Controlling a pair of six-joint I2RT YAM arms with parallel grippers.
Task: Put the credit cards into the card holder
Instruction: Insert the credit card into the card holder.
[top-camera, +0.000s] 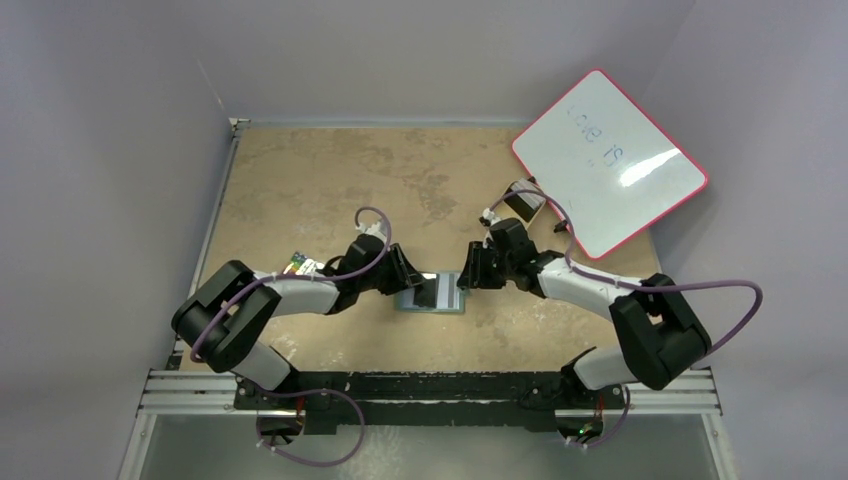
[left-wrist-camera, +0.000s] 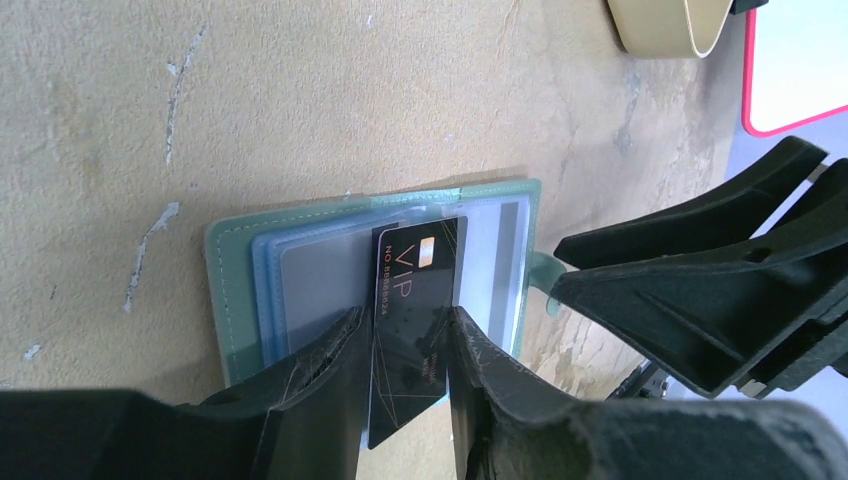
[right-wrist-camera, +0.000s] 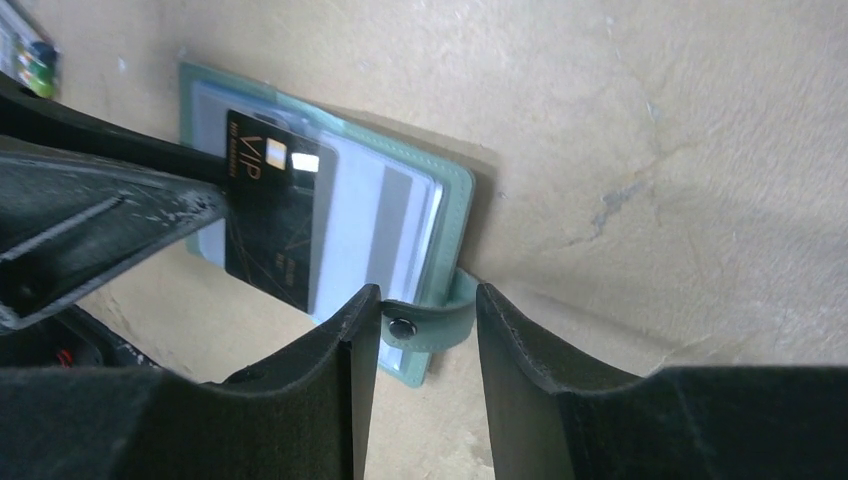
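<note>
The green card holder (top-camera: 432, 293) lies open on the table between both arms, its clear sleeves up. A black VIP credit card (left-wrist-camera: 415, 270) lies slanted on the sleeves, its near corner sticking out past the holder's (left-wrist-camera: 235, 290) edge. My left gripper (left-wrist-camera: 405, 325) is open just above that card, one finger on each side. A grey card (left-wrist-camera: 315, 275) and a pale striped card (left-wrist-camera: 495, 270) sit in the sleeves. My right gripper (right-wrist-camera: 428, 300) is open around the snap tab (right-wrist-camera: 420, 325), which reaches across to both fingers. The black card (right-wrist-camera: 270, 215) also shows in the right wrist view.
A red-rimmed whiteboard (top-camera: 607, 160) lies at the back right, overhanging the table. A tan rectangular tray (left-wrist-camera: 665, 25) stands beside it. A small colourful item (top-camera: 298, 263) lies by the left arm. Walls close the left and back sides.
</note>
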